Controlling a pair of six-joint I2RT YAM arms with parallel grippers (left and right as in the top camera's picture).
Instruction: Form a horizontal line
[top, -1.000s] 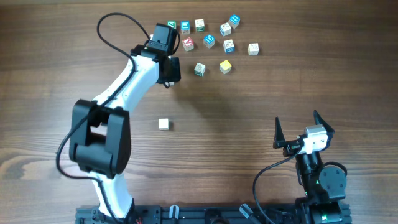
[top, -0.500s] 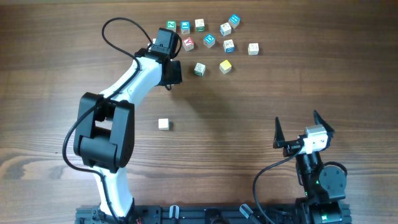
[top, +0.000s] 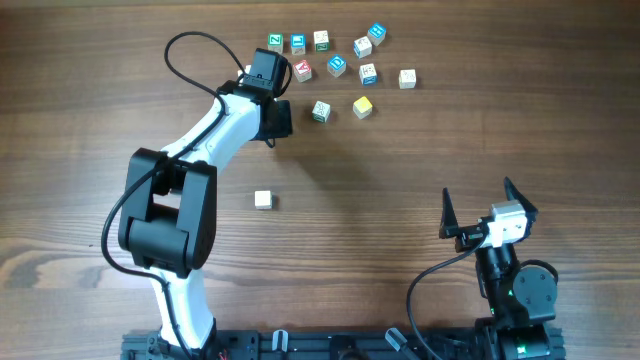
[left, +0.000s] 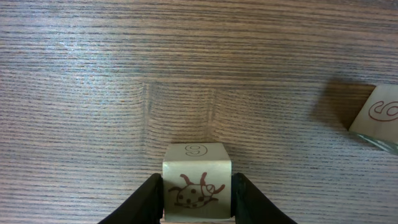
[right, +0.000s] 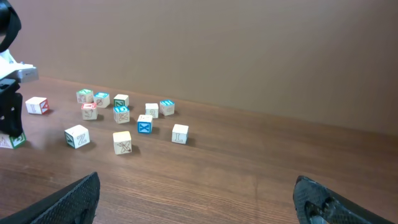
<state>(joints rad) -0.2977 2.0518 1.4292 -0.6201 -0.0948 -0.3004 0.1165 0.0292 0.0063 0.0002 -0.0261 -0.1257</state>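
A dark brown wood-grain table (top: 420, 150) fills the overhead view. In its upper middle lie eleven small letter cubes (top: 337, 65), loose and mostly apart, so the horizontal line is not yet formed. The closest thing to it is a short row (top: 298, 43) of three along the top of the cluster: green-edged, blue and whitish, side by side with slivers of table between them. Below these sit a red-lettered cube (top: 302, 71), a green-edged cube (top: 320, 111) and a yellow cube (top: 362, 106). A lone white cube (top: 263, 200) lies well apart, left of centre. The left arm (top: 215, 125) reaches from the bottom left up to the cluster's left edge, its wrist covering the fingers. The right gripper (top: 483, 205) stands at the lower right, well away from every cube, its fingers spread wide with nothing between them.

In the left wrist view, wood grain fills the frame. At bottom centre the left gripper (left: 197, 182) has its two dark fingers (left: 149, 200) set against opposite sides of a ladybird cube (left: 197, 193), which rests on the table. Another cube (left: 379, 115) is cut off by the right edge.

In the right wrist view a plain brown wall (right: 249, 43) rises behind the table. The cluster sits at left middle. Two more cubes lie at the far left beside the left arm's black parts. The right gripper's fingertips show in the lower corners, released.
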